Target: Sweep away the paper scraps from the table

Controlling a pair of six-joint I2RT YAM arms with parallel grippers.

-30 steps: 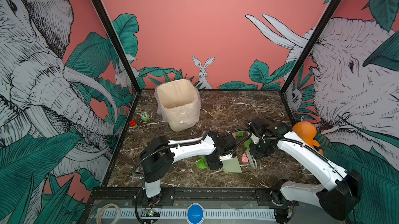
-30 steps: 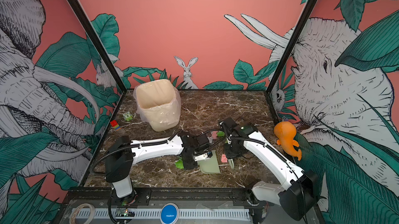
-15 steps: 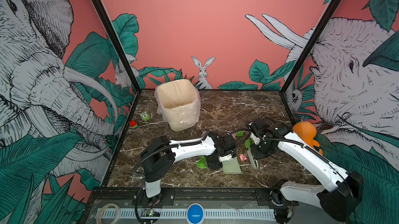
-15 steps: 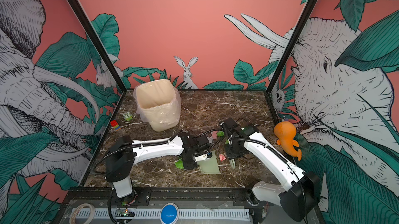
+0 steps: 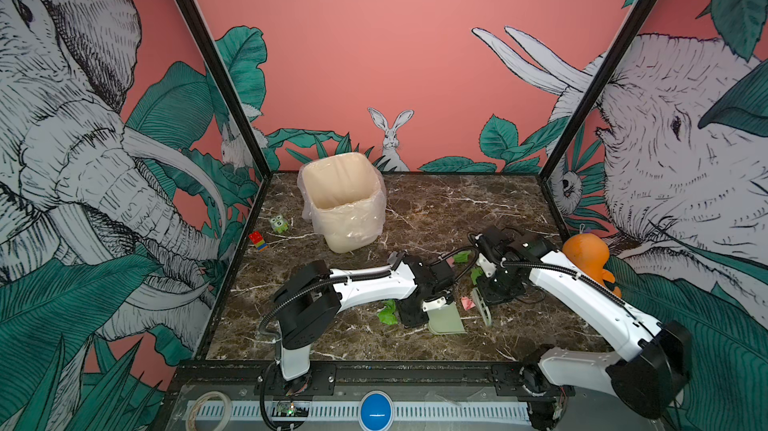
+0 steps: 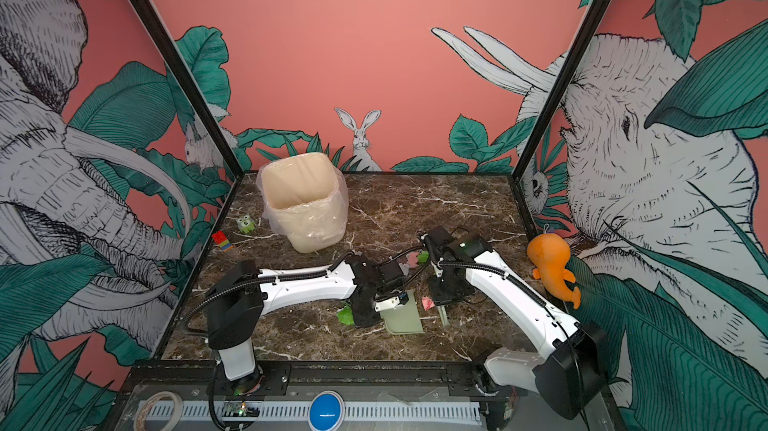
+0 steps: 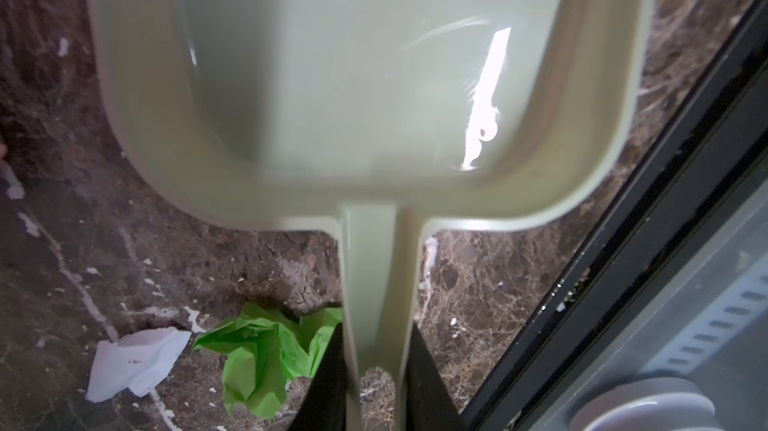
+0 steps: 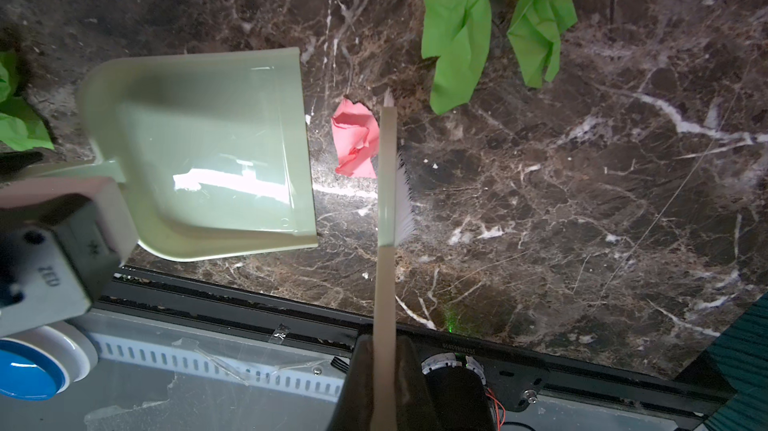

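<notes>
Currently: left gripper (image 7: 376, 366) clenched on dustpan (image 8: 199, 150) handle; right gripper (image 8: 384, 366) clamps brush (image 8: 388, 184). Pink scrap (image 8: 355, 144) lies between dustpan lip and bristles, near table (image 8: 582, 200) front edge. Risk: if lip lifts, scrap slides underneath; hard stroke flicks it overboard.

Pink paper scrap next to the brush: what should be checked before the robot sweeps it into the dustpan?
1. The left tool grips the dustpan handle: ok.
2. The right tool grips the brush: ok.
3. The pink scrap sits between brush and dustpan lip: ok.
4. Dustpan lip flat against the table: cannot tell.
5. Dustpan has room: ok, it is empty.
6. Table free of other scraps: not ok; green scraps and a white scrap lie on it.
</notes>
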